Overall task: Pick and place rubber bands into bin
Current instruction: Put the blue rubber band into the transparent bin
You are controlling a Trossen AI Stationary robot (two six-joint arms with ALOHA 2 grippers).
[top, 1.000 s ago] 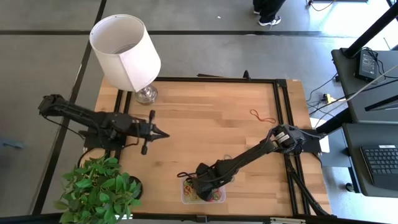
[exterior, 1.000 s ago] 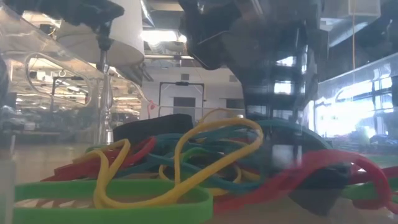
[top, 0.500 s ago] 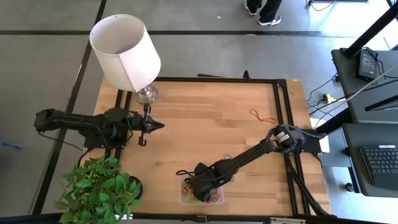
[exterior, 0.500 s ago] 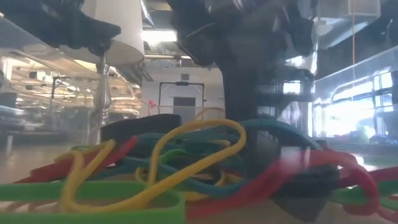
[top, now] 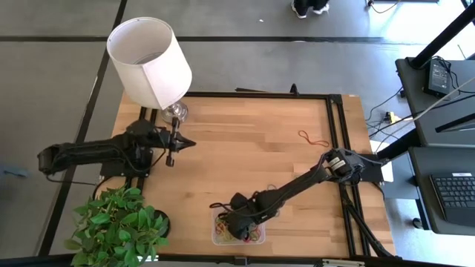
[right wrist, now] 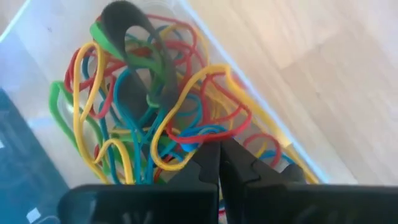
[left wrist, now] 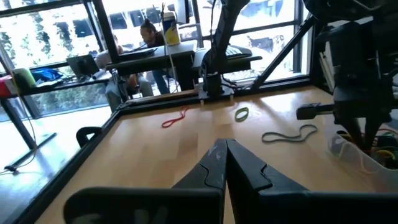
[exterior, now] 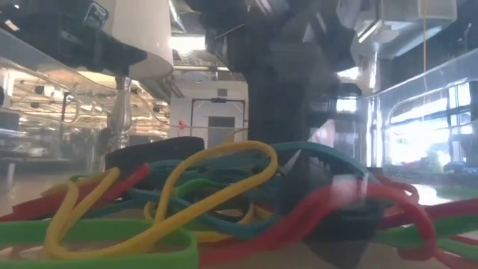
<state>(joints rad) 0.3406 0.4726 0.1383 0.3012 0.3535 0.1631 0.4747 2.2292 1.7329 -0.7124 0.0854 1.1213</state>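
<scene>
Fingers of the right gripper [right wrist: 219,163] are sitting pressed together with nothing visibly pinched between them, their tips reaching down into the bin [top: 220,236] and touching the tangled heap of rubber bands [right wrist: 146,106]. Most of the bands are already lying in that clear tub right under the tips; the low view is looking through the pile, with the dark gripper [exterior: 299,142] standing in the middle of it.

Risk is coming from that tangle. Loops of yellow and red are lying just beside and against the closed tips, so a lift could be snagging one and dragging several bands over the bin's low wall and back onto the desk [top: 252,148]. The tub looks light, so a caught band might also be tugging it sideways.

Away from the bin, the left gripper [left wrist: 225,155] is hovering over the desk near the lamp [top: 148,59], its fingers likewise closed and holding nothing. Ahead of those tips, well apart from them, a red band [left wrist: 175,117], a green band [left wrist: 241,113] and a grey band [left wrist: 290,134] are still lying on the wood. Closed fingers will be needing to part before descending, or they will be pushing a floppy loop along instead of catching it.
</scene>
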